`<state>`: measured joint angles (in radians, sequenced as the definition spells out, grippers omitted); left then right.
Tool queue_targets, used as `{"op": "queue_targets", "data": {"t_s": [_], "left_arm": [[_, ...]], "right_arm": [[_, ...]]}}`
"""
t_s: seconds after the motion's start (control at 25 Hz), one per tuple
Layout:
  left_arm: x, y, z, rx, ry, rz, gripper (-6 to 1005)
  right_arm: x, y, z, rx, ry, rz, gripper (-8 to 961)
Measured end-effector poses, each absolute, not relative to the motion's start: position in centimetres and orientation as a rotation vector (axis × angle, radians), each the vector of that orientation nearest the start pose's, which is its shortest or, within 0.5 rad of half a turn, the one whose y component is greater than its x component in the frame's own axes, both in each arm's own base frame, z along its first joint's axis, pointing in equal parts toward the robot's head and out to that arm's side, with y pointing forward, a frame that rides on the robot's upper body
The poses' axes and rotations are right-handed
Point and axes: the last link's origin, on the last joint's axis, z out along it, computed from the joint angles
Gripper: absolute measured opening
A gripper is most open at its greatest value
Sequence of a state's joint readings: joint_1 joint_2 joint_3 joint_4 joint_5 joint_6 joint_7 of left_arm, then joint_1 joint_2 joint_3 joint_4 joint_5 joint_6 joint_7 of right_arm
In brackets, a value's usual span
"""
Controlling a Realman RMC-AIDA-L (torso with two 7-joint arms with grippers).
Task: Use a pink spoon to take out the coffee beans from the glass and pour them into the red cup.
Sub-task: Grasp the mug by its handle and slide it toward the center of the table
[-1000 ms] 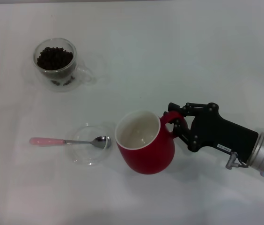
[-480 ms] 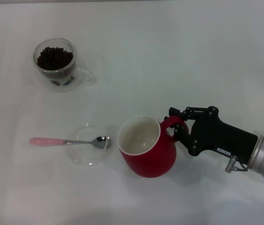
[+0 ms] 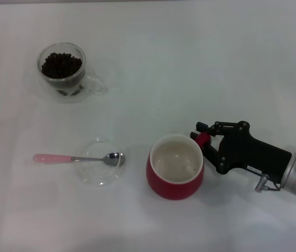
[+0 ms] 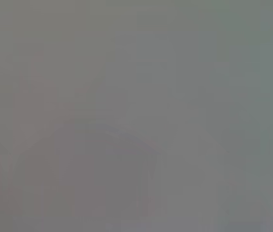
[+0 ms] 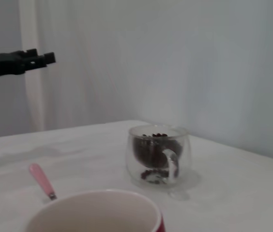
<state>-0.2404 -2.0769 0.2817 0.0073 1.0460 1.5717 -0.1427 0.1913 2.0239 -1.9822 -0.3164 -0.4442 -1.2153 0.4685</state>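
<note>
One risk is seen: the red cup [image 3: 175,173], handle clamped in the right pincer [image 3: 204,142], may be tipped if released askew.

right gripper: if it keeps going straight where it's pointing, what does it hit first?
The red cup. The right gripper sits at the cup's handle, pointing toward the robot's left, so the cup body is directly ahead; beyond it lies the clear dish.

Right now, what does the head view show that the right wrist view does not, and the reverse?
Only the head view shows the right claw shut on the handle of the rounded red ceramic cup, the flat clear round dish and the spoon's metal bowl. Only the right wrist view shows a black arm part beyond the table. Both show the clear double-walled glass of dark coffee beans, the pink-handled spoon and the cup's cream inside.
</note>
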Motion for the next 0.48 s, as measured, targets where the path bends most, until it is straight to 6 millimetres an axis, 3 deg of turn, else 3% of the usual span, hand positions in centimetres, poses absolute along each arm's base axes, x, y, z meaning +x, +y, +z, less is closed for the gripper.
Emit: {"op": "queue_targets", "data": {"t_s": [0.08, 0.24, 0.48], "left_arm": [[-37.9, 23.7, 4.6, -1.34, -0.362, -0.654, 875], [-37.8, 23.8, 4.7, -1.339, -0.359, -0.654, 875], [-37.8, 23.9, 4.7, -1.338, -0.356, -0.651, 875]], "right_arm": [[32.6, 22.3, -8.0, -2.404, 0.43, 0.693, 191], [32.8, 22.3, -7.9, -2.403, 0.43, 0.688, 329], [33.6, 22.0, -7.2, -2.37, 0.466, 0.687, 413]]}}
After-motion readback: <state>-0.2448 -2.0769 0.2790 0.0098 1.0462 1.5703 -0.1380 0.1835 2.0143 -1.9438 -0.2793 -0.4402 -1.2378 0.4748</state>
